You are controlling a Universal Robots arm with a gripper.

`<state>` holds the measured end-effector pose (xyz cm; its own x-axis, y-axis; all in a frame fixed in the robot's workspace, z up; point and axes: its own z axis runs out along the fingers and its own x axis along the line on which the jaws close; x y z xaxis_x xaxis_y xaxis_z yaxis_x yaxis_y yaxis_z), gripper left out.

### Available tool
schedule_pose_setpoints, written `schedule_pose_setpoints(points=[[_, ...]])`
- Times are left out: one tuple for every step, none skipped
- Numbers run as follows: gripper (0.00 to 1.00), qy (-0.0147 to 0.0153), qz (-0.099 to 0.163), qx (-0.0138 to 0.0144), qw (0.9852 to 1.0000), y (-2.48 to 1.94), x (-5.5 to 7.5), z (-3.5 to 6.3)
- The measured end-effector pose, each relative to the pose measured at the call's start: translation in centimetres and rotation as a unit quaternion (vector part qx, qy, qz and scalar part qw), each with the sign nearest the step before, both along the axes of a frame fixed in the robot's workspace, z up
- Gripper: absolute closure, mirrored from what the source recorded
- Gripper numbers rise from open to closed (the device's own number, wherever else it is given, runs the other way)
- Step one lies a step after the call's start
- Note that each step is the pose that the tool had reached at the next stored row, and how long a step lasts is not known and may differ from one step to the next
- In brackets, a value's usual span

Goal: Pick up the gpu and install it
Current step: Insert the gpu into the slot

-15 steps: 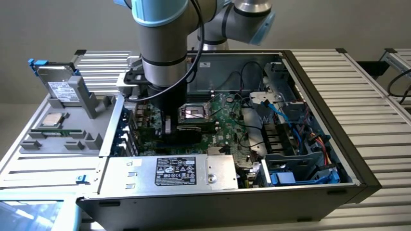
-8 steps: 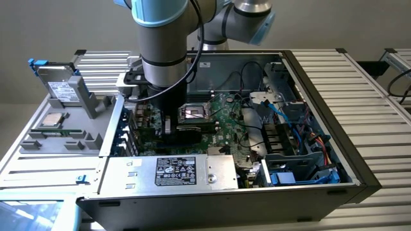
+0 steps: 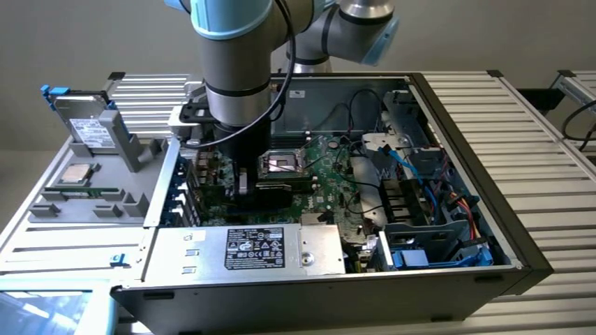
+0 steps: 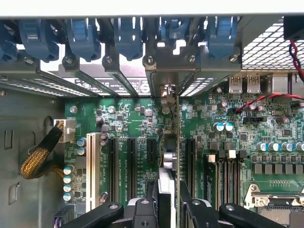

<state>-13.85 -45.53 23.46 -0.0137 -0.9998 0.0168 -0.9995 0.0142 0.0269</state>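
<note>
I have the arm reaching down into the open computer case (image 3: 521, 230), with the gripper (image 3: 244, 183) low over the green motherboard (image 3: 322, 185), just beside the square processor socket (image 3: 278, 165) on the exterior view's left. Through the wrist view the gripper (image 4: 168, 199) is closed on the gpu (image 4: 172, 142), which I see edge-on: a thin upright card running from between the fingers (image 4: 148, 206) up to its silver bracket (image 4: 167, 92) at the case's rear slot openings. The card stands in line with the expansion slots (image 4: 132, 166), between the black slots and the memory sockets (image 4: 221, 175). Whether its lower edge is fully seated in a slot I can't quite make out from here; it looks close. The blue slot latches (image 4: 128, 33) sit along the rear wall above the bracket. In the exterior view the power supply (image 3: 247, 252) lies at the near edge of the case.
</note>
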Motion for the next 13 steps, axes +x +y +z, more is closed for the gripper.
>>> schedule_pose_setpoints(points=[[0.72,0.0,0.0,0.0,1.0,0.0,0.0,0.0],[0.72,0.0,0.0,0.0,1.0,0.0,0.0,0.0],[0.72,0.0,0.0,0.0,1.0,0.0,-0.01,0.0],[0.72,0.0,0.0,0.0,1.0,0.0,-0.01,-0.01],[0.72,0.0,0.0,0.0,1.0,0.0,-0.01,-0.01],[0.72,-0.0002,0.0,0.0,1.0,0.0,-0.01,-0.03],[0.72,-0.0003,0.0,0.0,1.0,0.0,-0.01,-0.03],[0.72,-0.0003,0.0,0.0,1.0,0.0,-0.01,-0.03],[0.72,-0.0003,0.0,0.0,1.0,0.0,-0.01,-0.03],[0.72,-0.0003,0.0,0.0,1.0,0.0,-0.01,-0.03],[0.72,-0.0003,0.0,0.0,1.0,0.0,-0.01,-0.03],[0.72,-0.0004,0.0,0.0,1.0,0.0,-0.02,-0.03],[0.72,-0.0003,0.0,0.0,1.0,0.0,-0.01,-0.03]])
